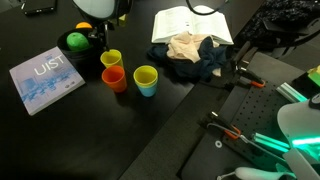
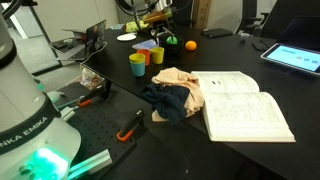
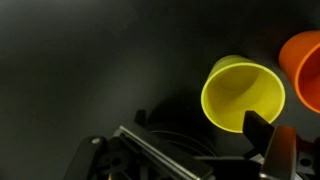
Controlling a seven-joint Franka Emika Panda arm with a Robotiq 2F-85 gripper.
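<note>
The white robot arm (image 1: 100,8) is stretched from its base (image 2: 30,135) far across the black table (image 1: 60,130), wrist turned down over the cup cluster. Its gripper (image 1: 98,40) hangs just above the cups, fingers spread wide with nothing between them. The wrist view catches two dark fingertips (image 3: 260,128) near the lower edge.

Counts: four cups — one yellow plastic cup (image 3: 243,95), one orange plastic cup (image 3: 305,65), one yellow cup nested in a blue cup (image 1: 146,80). All are upright with mouths open, close together. One closed blue paperback (image 1: 45,80) lies flat on the table. One open white-paged book (image 2: 245,105). One heap of beige and dark blue cloth (image 2: 175,95) lies against the open book's edge. One green ball (image 1: 75,42) just beside the gripper, one small orange ball (image 2: 190,45).

The yellow plastic cup stands right under the gripper, offset toward one fingertip — the fingertip overlaps its rim in the wrist view, but I cannot tell if they touch. The orange plastic cup is just beside it, half cut off by the frame edge.
</note>
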